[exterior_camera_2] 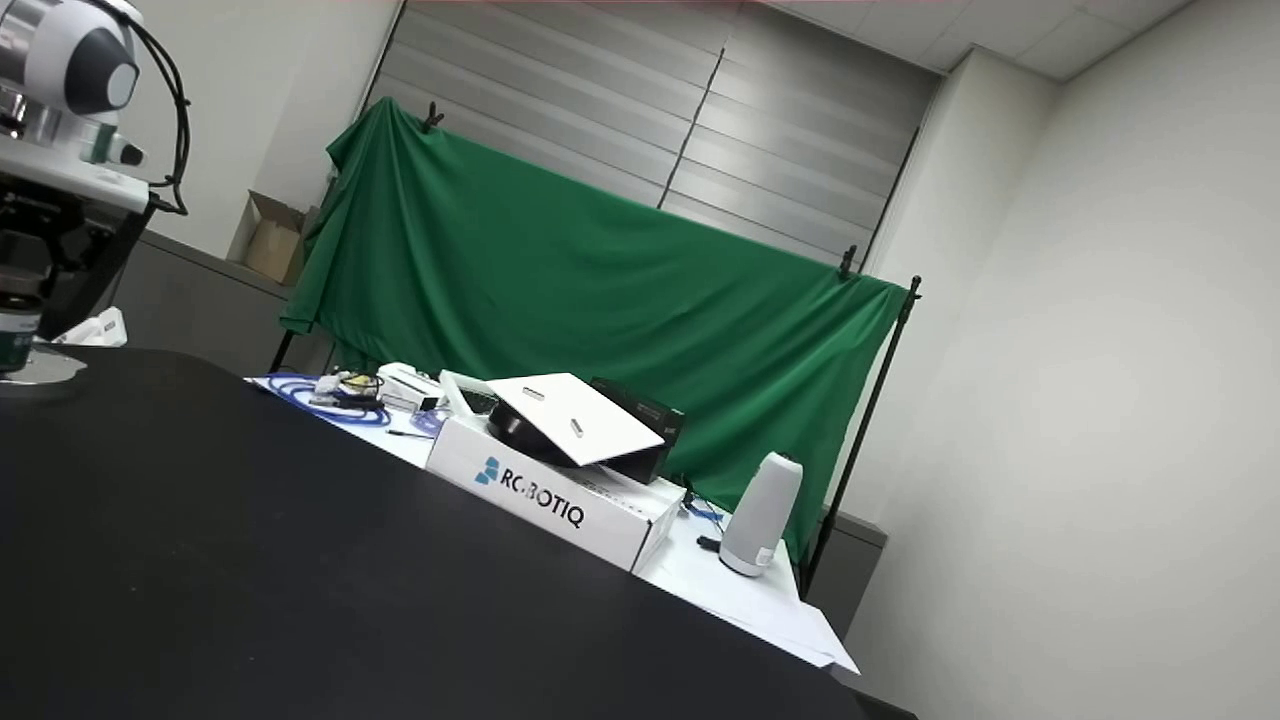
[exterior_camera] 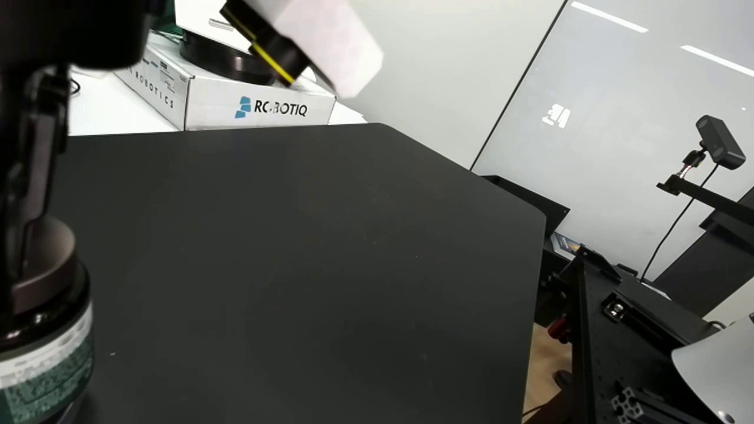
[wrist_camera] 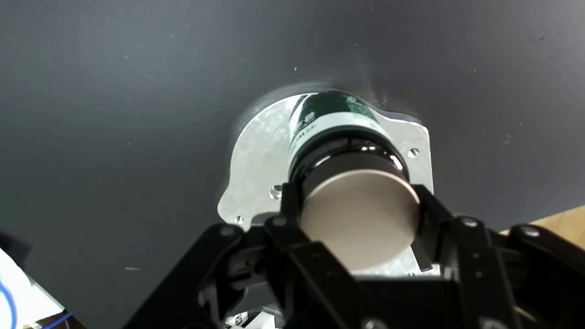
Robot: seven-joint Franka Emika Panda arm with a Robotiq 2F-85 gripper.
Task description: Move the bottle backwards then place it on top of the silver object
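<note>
The bottle, dark with a green label [wrist_camera: 340,119] and a brownish cap, stands nearly upright between the fingers. My gripper [wrist_camera: 356,201] has a finger against each side of the cap. The bottle also shows at the left edge of both exterior views [exterior_camera: 47,377] [exterior_camera_2: 15,340]. The silver object [wrist_camera: 256,160], a flat plate with rounded edges and small holes, lies on the black table directly under the bottle. It also shows in an exterior view [exterior_camera_2: 58,368]. I cannot tell whether the bottle's base touches the plate. The bottle and fingers hide part of the plate.
The black table [exterior_camera: 306,253] has an edge near the plate, with wooden floor [wrist_camera: 564,226] beyond it. A white Robotiq box [exterior_camera: 253,109] stands past the table and shows in both exterior views [exterior_camera_2: 545,505]. A camera on an arm [exterior_camera: 721,141] stands off to the side.
</note>
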